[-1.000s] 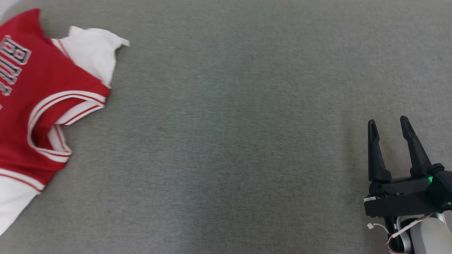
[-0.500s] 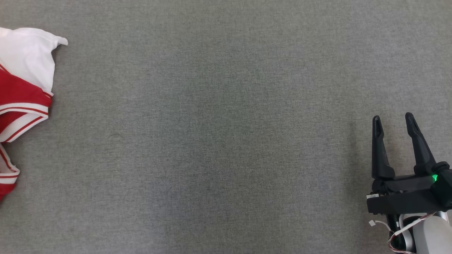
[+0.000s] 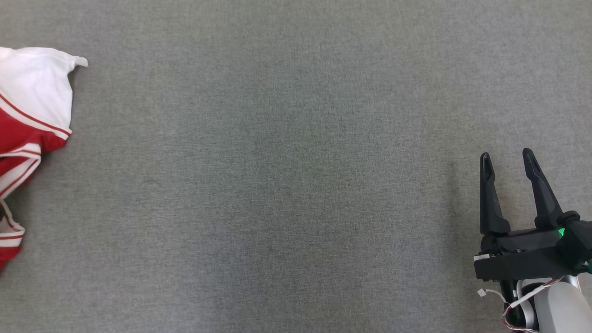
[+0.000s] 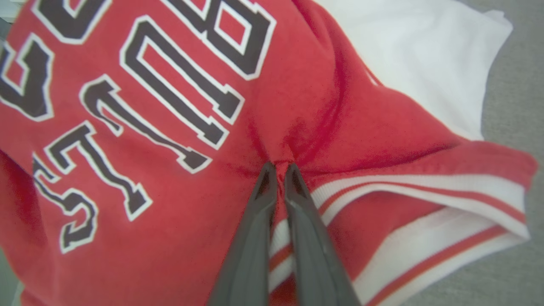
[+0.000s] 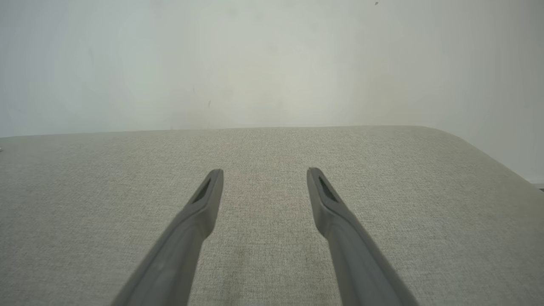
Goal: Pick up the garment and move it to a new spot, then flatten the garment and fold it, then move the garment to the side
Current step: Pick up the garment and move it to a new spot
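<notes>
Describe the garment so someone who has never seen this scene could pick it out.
A grey fabric surface spans the head view, and the garment lies at its far left edge. The left end effector pinches its red fabric beside the striped trim. Against the plain grey it stands out: bright red body, white sleeves, dark white-edged lettering.

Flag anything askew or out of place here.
The red-and-white jersey lies rumpled, not flat, at the head view's left edge, sleeve bunched up. The left gripper pinches a pucker of its red fabric beside the striped trim. Nothing torn or spilled.
</notes>
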Motion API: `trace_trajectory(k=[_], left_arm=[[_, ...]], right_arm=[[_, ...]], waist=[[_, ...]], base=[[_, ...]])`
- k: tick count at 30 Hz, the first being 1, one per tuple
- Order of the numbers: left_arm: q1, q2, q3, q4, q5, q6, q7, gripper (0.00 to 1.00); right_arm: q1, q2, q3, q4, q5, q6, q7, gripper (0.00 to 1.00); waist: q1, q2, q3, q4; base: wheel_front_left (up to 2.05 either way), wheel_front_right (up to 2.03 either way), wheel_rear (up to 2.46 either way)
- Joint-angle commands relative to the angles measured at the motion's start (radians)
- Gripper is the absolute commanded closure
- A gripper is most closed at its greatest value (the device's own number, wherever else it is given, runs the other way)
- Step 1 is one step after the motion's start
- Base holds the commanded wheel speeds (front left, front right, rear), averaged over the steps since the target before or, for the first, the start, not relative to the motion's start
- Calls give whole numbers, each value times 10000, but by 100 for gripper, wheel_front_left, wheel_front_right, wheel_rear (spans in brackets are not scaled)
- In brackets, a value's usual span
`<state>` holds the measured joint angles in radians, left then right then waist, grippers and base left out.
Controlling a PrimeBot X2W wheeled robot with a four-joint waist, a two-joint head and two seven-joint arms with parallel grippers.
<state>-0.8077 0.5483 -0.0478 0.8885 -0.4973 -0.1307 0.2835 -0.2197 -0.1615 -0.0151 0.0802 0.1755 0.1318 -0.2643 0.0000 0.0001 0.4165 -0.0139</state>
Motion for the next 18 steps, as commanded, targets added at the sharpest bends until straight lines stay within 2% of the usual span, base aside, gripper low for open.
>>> trace_trajectory(k=[1, 11, 18], left_arm=[[-139, 144, -54, 40, 212, 97, -513, 100], [-1193, 671, -190, -806, 711, 166, -2551, 100], [-2099, 821, -518, -2258, 964, 110, -2689, 100]], right_arm=[[20, 9, -5, 33, 46, -21, -3, 0], [412, 203, 52, 282, 172, -21, -3, 0], [653, 452, 25, 399, 262, -21, -4, 0]], waist=[[0, -1, -207, 82], [0, -1, -1349, 423], [0, -1, -1987, 367]], base=[[0, 0, 0], [0, 0, 0], [0, 0, 0]])
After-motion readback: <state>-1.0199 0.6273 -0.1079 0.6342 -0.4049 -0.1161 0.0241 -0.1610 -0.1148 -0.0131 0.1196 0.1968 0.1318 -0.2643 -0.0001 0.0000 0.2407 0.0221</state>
